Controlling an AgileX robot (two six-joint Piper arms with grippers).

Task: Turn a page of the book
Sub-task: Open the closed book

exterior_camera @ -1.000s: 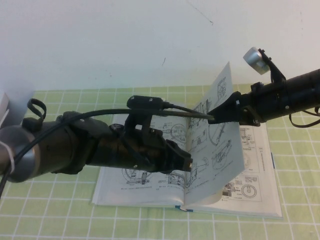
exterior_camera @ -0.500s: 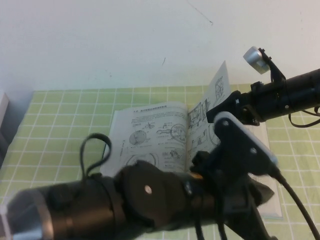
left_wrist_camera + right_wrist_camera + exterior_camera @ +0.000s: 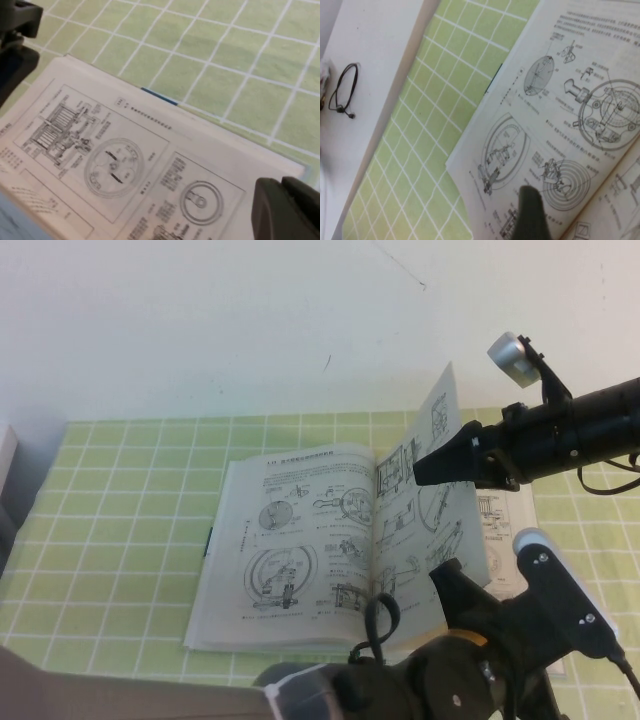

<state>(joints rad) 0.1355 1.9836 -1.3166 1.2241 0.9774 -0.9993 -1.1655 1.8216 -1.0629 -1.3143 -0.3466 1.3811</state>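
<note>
The book lies open on the green grid mat, its pages printed with machine drawings. The page stands upright over the spine. My right gripper reaches in from the right and is shut on the page's outer edge. In the right wrist view one dark finger shows over the book's left-hand leaf. My left arm fills the near foreground and hides its own gripper there. In the left wrist view my left gripper is shut and empty, just above the near right corner of the book.
The green grid mat covers the table up to a white wall. A grey object stands at the far left edge. A black cable loop lies on the white surface beyond the mat.
My left arm has swung from over the book's left half down to the near right foreground. My right gripper still holds the page upright in about the same place.
</note>
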